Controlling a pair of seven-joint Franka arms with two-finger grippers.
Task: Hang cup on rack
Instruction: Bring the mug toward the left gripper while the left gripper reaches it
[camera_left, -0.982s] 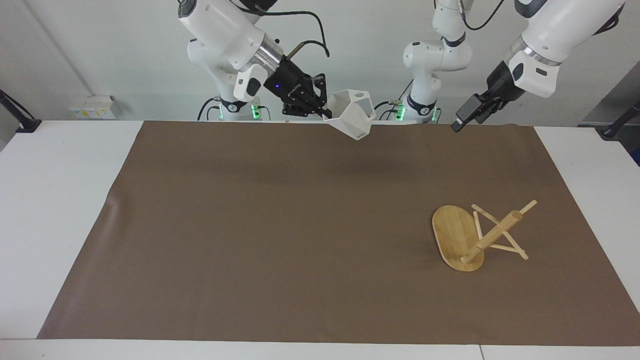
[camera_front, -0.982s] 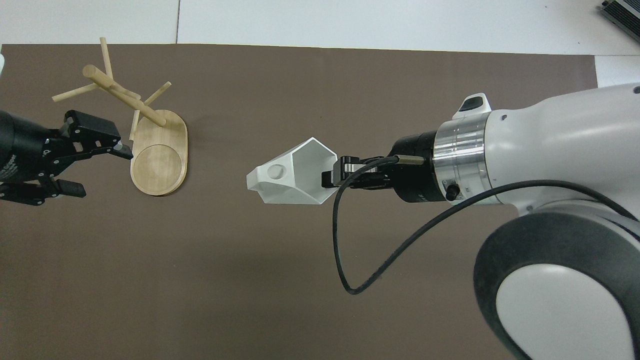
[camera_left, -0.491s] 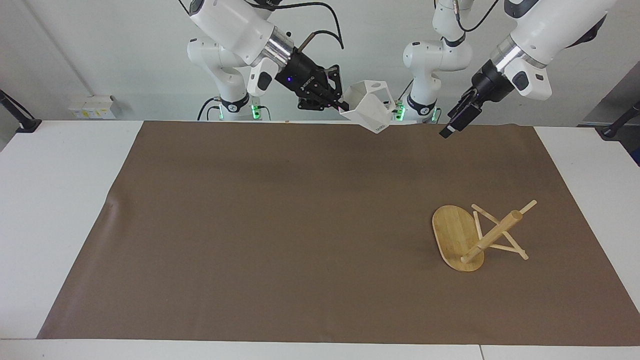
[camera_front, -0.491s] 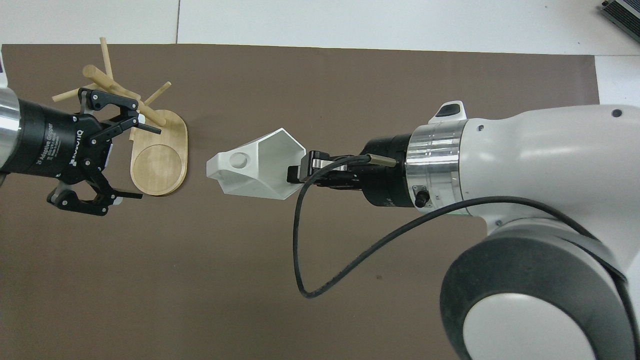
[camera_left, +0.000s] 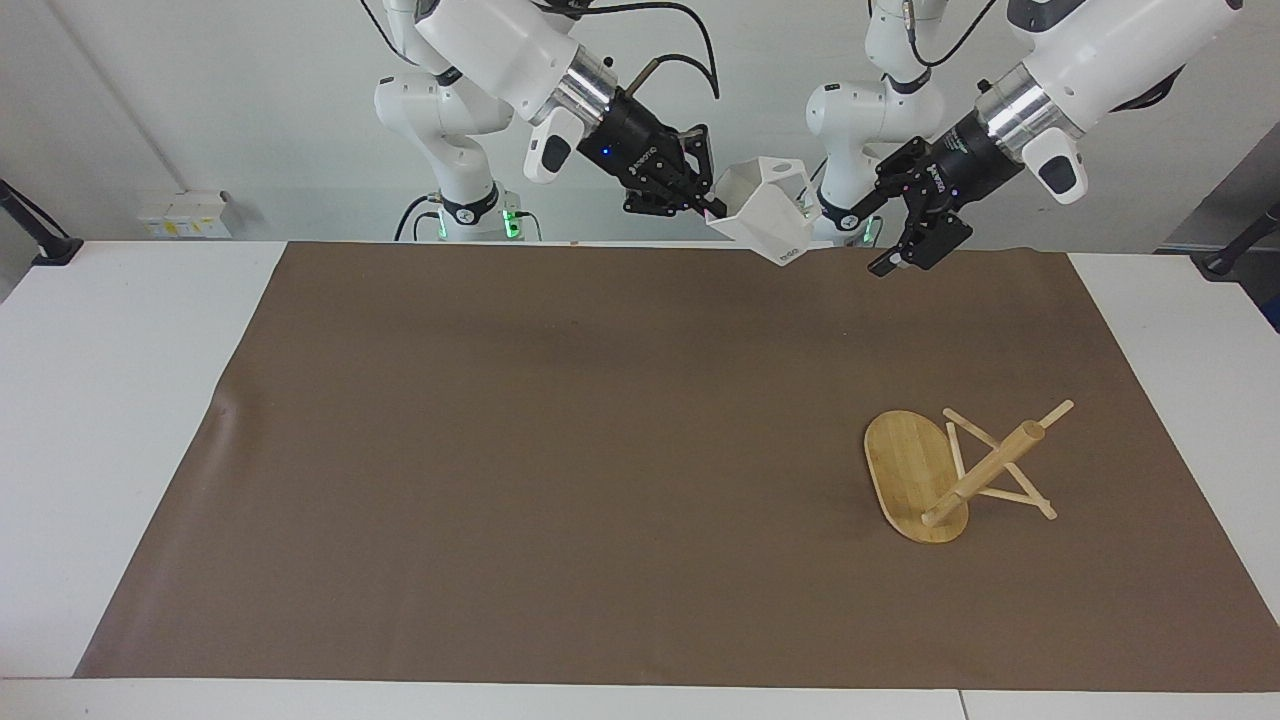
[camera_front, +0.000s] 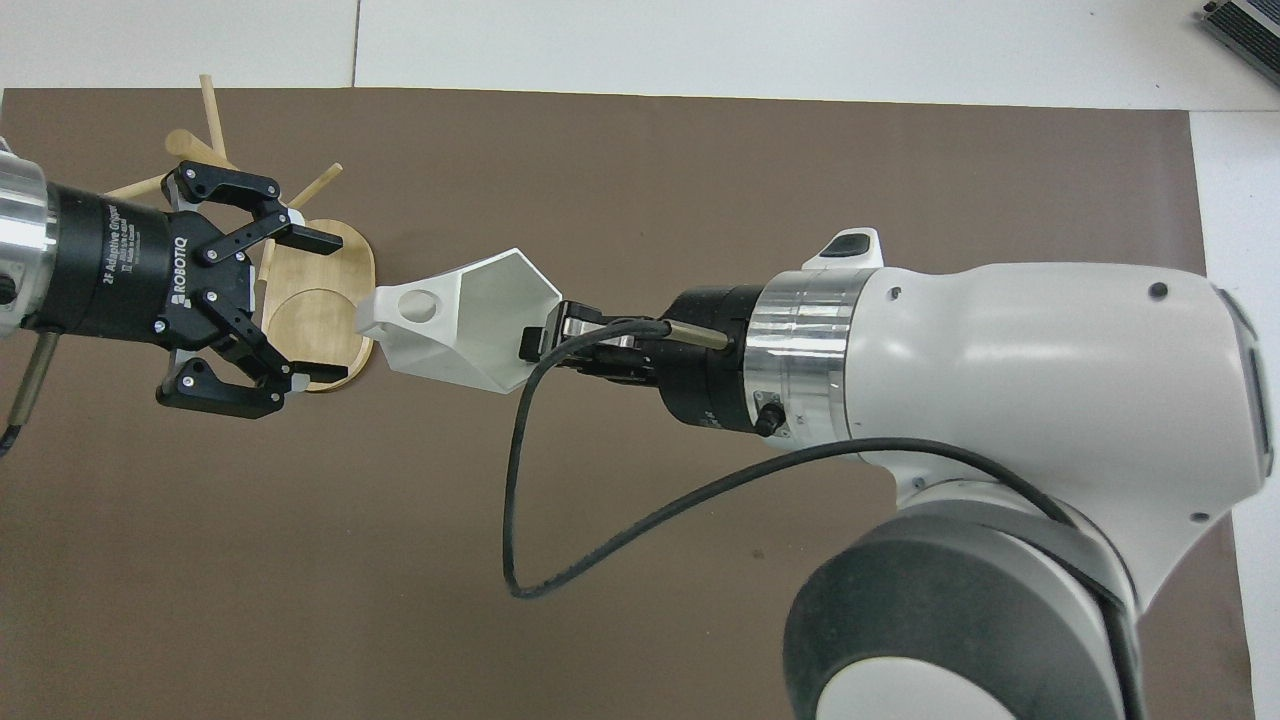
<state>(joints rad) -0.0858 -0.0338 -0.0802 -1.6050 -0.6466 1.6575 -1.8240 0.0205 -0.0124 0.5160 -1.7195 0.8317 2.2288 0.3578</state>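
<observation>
Cup (camera_left: 768, 208): held in the air by its rim, handle toward the left gripper (camera_front: 285, 303)
Right gripper (camera_left: 706, 207): clamped on the rim
Left gripper: wide open, empty
Rack (camera_left: 955, 470): standing upright, toward the left arm's end
Handling: judged light, rigid, smooth, chip-prone – best taken by the wall or handle

The right tool (camera_front: 540, 343) grips the rim of the white cup (camera_front: 455, 320), held sideways in the air. The left tool (camera_front: 300, 305), fingers spread wide, faces the cup's handle and overlaps the upright bamboo rack (camera_front: 330, 262) on the brown mat (camera_front: 640, 180).
</observation>
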